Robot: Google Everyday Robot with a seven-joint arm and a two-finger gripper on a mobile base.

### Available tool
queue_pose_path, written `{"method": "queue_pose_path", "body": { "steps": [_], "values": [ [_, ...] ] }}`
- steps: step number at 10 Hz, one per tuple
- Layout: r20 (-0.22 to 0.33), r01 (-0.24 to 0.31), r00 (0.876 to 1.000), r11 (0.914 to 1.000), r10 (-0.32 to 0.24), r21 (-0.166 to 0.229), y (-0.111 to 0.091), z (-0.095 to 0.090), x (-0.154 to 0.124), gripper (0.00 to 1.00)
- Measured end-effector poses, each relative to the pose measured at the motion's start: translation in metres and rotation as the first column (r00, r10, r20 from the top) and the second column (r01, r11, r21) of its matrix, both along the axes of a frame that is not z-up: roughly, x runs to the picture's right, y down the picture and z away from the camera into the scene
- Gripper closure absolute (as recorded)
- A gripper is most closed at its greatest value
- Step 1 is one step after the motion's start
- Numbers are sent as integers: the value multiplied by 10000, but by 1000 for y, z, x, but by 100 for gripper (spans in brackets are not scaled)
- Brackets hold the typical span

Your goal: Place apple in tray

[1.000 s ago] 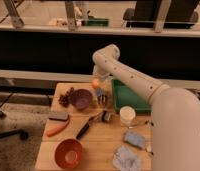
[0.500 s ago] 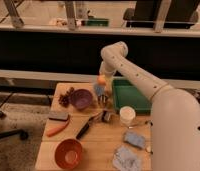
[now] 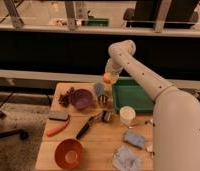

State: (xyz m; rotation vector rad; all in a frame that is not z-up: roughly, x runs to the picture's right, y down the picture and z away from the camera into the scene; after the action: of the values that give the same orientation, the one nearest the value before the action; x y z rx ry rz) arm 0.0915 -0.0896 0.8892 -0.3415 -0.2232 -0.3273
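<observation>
The apple (image 3: 110,79) hangs above the wooden surface (image 3: 100,145), clenched in the hand (image 3: 109,75), which reaches down from the white arm (image 3: 143,75). In the camera view the fruit sits just beside the far left corner of the green tray (image 3: 135,106), not inside it. Whether it is over the rim or just outside cannot be told. A purple bowl (image 3: 82,99) stands to the left of the tray, with a bluish-grey container (image 3: 99,89) between them. A white cup (image 3: 126,115) stands just in front of the tray's near edge. Nearer the camera lie an orange-red bowl (image 3: 68,153), a long orange carrot-like item (image 3: 58,130) and some pale blue cloths (image 3: 127,158).
</observation>
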Motion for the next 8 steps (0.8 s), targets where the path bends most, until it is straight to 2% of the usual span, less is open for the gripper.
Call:
{"method": "queue_pose_path", "body": {
  "steps": [2,4,5,8],
  "values": [
    [-24,-259,9997,9992,258,-295,2,4,18,100],
    [-4,-399,9992,9976,399,-574,8,9,27,100],
    [-1,-468,9989,9953,470,-843,14,13,34,100],
    [48,-560,9984,9915,570,-1176,22,17,42,100]
  ]
}}
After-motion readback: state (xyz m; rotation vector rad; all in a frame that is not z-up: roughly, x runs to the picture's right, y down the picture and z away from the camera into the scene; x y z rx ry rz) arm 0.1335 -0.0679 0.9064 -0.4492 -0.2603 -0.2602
